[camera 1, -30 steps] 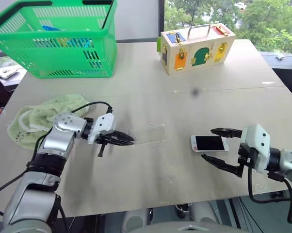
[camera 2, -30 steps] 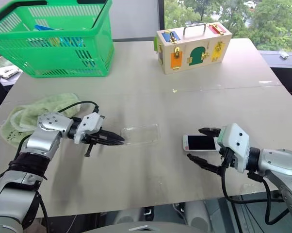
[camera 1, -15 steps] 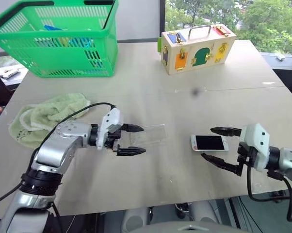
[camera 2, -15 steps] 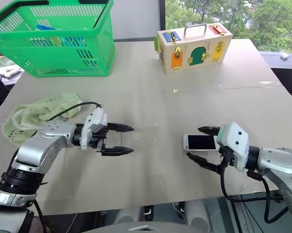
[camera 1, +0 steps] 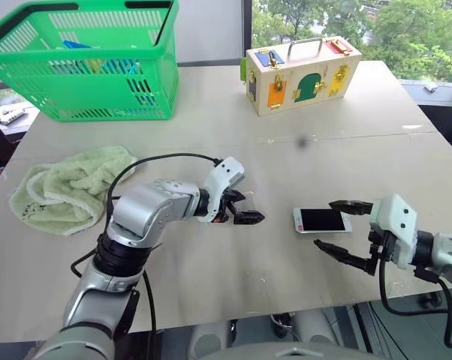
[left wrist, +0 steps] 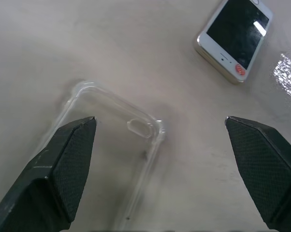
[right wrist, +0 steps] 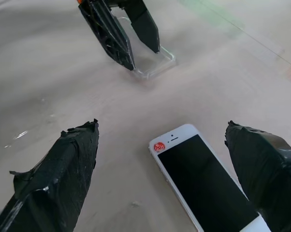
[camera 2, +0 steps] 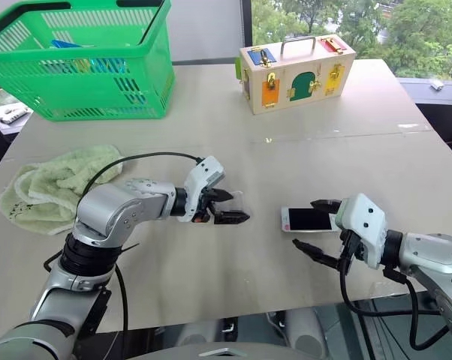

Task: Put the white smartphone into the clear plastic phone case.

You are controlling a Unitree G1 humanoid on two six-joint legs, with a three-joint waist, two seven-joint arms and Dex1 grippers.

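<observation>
The white smartphone [camera 1: 321,220] lies screen up on the table, right of the middle. The clear plastic phone case [left wrist: 111,145] lies flat to its left, its open side up. My left gripper [camera 1: 242,208] hovers open just over the case's near end, one finger over it and the other beyond its edge, and hides most of it in the head views. The case [right wrist: 152,63] also shows in the right wrist view under the left gripper's fingers [right wrist: 117,35]. My right gripper [camera 1: 346,229] stands open at the phone's right end, its fingers astride the phone [right wrist: 203,179] and holding nothing.
A green basket [camera 1: 91,67] stands at the back left and a wooden lock box [camera 1: 301,71] at the back middle. A green towel [camera 1: 61,187] lies crumpled at the left. The table's front edge [camera 1: 248,307] runs some way below both grippers.
My left gripper has opened, rolled and swung right, from beside the case's left end to over the case. The right gripper and the phone have stayed where they were.
</observation>
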